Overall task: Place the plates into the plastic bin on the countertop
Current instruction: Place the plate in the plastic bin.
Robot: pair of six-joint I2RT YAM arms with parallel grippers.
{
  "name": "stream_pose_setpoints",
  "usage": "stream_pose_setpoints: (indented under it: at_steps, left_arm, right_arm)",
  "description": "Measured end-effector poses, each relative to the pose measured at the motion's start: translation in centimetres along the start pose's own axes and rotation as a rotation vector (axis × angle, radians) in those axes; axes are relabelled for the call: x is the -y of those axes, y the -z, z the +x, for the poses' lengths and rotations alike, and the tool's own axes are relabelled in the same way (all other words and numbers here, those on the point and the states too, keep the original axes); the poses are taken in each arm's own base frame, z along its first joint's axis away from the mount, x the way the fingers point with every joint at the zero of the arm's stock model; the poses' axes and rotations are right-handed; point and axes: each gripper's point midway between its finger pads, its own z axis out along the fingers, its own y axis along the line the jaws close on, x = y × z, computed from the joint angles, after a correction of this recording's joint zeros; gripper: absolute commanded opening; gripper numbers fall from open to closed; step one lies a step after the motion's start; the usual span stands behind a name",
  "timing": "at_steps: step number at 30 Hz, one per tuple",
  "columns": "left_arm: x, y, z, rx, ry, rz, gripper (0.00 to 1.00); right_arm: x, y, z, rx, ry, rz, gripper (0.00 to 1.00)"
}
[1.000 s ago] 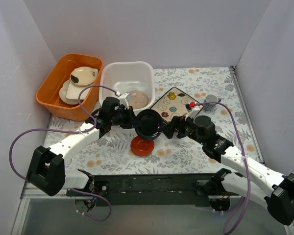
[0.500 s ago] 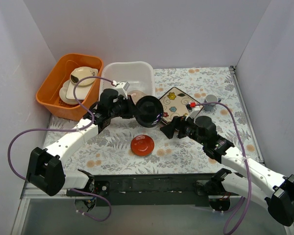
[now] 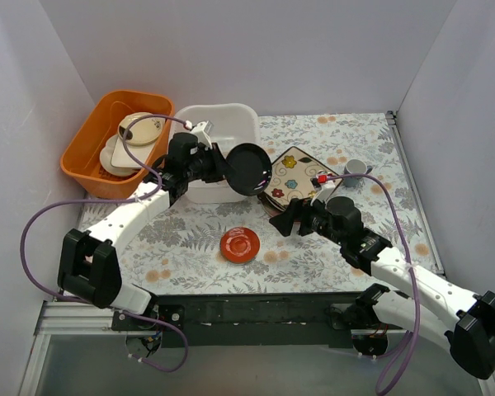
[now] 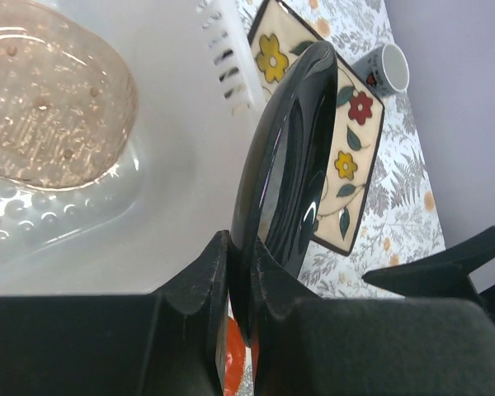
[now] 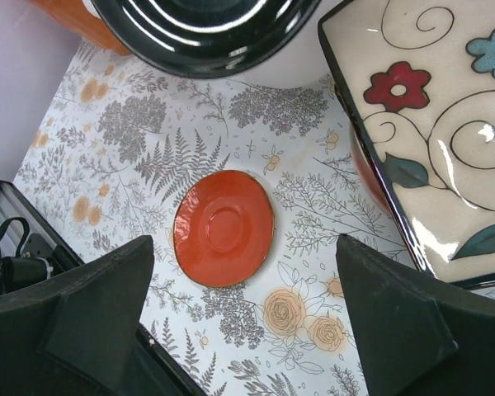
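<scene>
Top view first: left gripper (image 3: pixel 225 165) is clamped on the rim of the dark plate (image 3: pixel 249 168), which hangs in the air over the near-right corner of the plastic bin (image 3: pixel 223 124). The bin's open middle lies just left of the plate and further back, so I'd guess the drop only needs a short shift that way. Left arm is clearly the one nearer the bin. Right gripper (image 3: pixel 279 223) hovers spread and holding nothing, near the square floral plate (image 3: pixel 295 169). The red saucer (image 3: pixel 240 244) sits on the countertop (image 3: pixel 190 239) just beside it.

Left wrist view shows what the top can't. The dark plate (image 4: pixel 289 165) is on edge, its rim pinched between the fingers (image 4: pixel 194 289). The pink-cream plate (image 4: pixel 49 107) already lies flat on the bin floor, off to the left.

Right wrist view: fingers (image 5: pixel 91 322) wide apart, red saucer (image 5: pixel 223 228) on the countertop between them, untouched. Something red peeks out from under the square floral plate (image 5: pixel 429 124); can't tell what.
</scene>
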Motion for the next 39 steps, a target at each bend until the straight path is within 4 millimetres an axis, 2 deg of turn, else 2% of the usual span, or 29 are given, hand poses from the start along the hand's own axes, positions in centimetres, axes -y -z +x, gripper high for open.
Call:
stream_pose_setpoints:
  at_steps: [7,13,22,29,39]
  left_arm:
    - [-1.5,0.2,-3.5,0.071,0.039,-0.026,0.00]
    - [-2.7,0.2,-5.7,0.118,0.076,-0.040,0.00]
    - [-3.5,-0.1,-8.8,0.177,0.105,-0.060,0.00]
    - [-4.7,-0.9,-10.1,0.199,0.115,-0.094,0.00]
    - [-7.6,-2.3,-10.0,0.183,0.148,-0.162,0.00]
  right_arm:
    - [0.4,-0.4,0.7,-0.030,0.000,0.007,0.98]
    - [0.7,-0.8,1.5,-0.063,-0.003,0.010,0.98]
    - [0.6,-1.0,1.7,-0.070,-0.003,-0.001,0.98]
    - [0.6,-1.0,1.6,-0.069,0.000,-0.005,0.98]
    - [0.9,-1.3,2.2,-0.099,0.005,-0.011,0.98]
